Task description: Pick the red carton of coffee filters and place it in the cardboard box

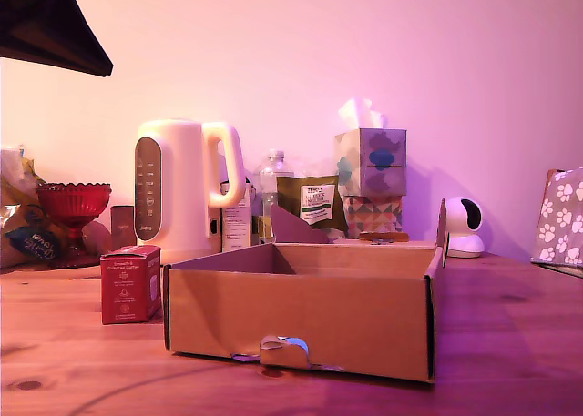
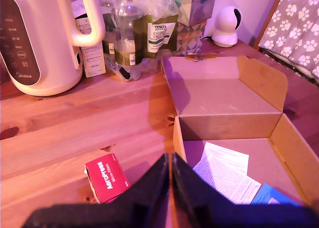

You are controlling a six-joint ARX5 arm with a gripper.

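Gripper (image 2: 171,170) fingers (image 2: 152,180) pressed together, holding nothing, above the surface (image 2: 75,128); red carton of coffee filters (image 2: 107,178) just beside them, cardboard box (image 2: 279,83) opposite.

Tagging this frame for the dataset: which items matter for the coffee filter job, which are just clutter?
Job items:
red carton, on the table beside the box
cardboard box, papers inside
gripper, fingers together, holding nothing

Clutter:
kettle
red goblet
water bottle
Tesco packet
tissue box
white camera
paw-print cushion
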